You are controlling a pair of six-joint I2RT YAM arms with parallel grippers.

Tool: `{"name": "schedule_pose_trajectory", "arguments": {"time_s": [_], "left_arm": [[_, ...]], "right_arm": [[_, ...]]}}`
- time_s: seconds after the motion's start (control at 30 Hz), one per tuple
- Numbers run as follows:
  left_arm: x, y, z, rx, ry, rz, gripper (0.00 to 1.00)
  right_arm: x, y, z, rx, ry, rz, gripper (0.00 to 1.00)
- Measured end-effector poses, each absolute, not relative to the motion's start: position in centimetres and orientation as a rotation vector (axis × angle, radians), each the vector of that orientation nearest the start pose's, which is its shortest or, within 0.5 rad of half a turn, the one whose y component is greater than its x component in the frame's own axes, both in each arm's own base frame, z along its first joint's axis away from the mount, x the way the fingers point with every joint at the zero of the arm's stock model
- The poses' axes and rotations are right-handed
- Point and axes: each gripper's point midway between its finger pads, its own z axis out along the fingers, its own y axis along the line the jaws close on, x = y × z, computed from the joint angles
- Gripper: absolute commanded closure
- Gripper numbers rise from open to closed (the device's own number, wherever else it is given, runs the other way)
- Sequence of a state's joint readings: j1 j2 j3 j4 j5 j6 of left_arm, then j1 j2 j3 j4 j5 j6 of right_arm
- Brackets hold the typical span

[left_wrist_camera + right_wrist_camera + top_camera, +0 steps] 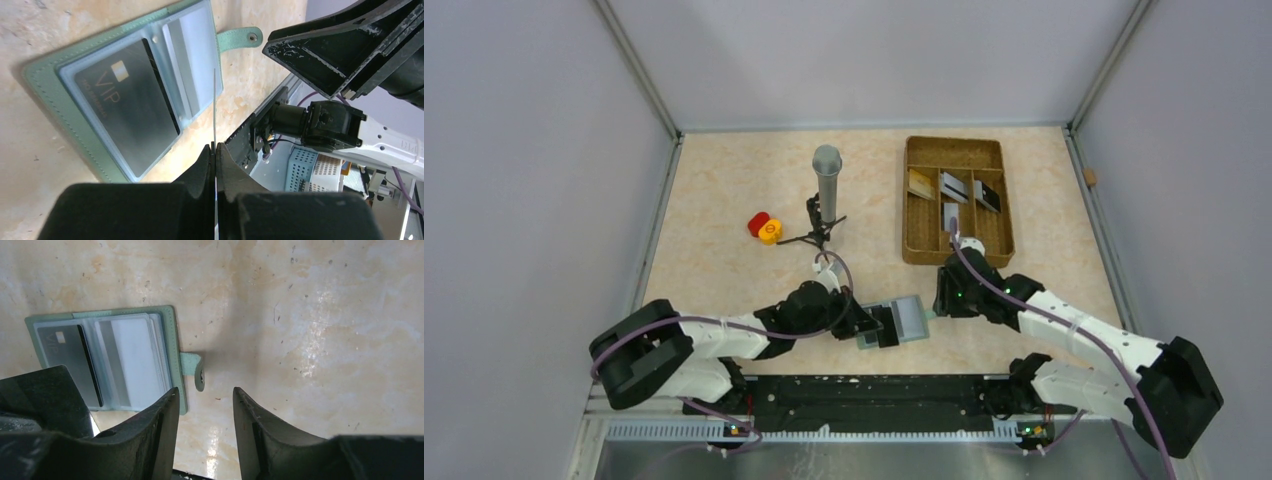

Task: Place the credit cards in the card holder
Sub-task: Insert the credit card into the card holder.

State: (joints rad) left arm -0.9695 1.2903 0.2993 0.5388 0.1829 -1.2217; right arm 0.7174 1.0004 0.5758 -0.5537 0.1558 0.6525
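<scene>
**Card poised over open card holder, not yet in a pocket**

Insertion step in hand. Left gripper [215, 150] clamped flat on a thin card [215, 100], seen edge-on from the left wrist, its far end over the tab-side edge of the card holder [42, 90]. Contact between the two: impossible to tell. Holder lying open on the table [724, 200], bottom centre of the overhead view, closing tab [240, 37] pointing toward the right gripper [205, 395]. Black VIP card [125, 105] already seated in one pocket; clear pockets beside it seemingly free. Right gripper's jaws parted, nothing between them, hovering just beside the tab.

Next, by judgement: tip the card flatter, line its edge with a clear pocket mouth, slide in. Probably some steadying from the right gripper, the wallet lying loose.

Around: brown tray [954, 143] at upper right of the overhead view, with tan-gold card [921, 183], silvery card [954, 186] and black card [987, 195] inside. Microphone [827, 175] at upper centre, red piece [758, 223] and yellow piece [770, 234] to its left. All well apart from the holder. Only likely obstruction: the right gripper's finger close over the work.
</scene>
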Motion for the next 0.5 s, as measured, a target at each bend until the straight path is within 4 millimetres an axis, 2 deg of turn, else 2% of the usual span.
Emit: {"name": "schedule_pose_trajectory", "arguments": {"time_s": [0.23, 0.37, 0.5], "left_arm": [[14.3, -31.8, 7.3, -0.197, 2.412, -1.43, 1.0], [14.5, -31.7, 7.2, -0.207, 2.423, -1.442, 1.0], [14.5, -31.8, 7.0, -0.204, 2.442, -1.452, 1.0]], "right_arm": [[18.9, 16.3, 5.5, -0.09, 2.562, 0.339, 0.71], [19.0, 16.3, 4.8, -0.108, 2.582, 0.318, 0.73], [19.1, 16.4, 4.5, -0.122, 2.587, 0.316, 0.88]]}}
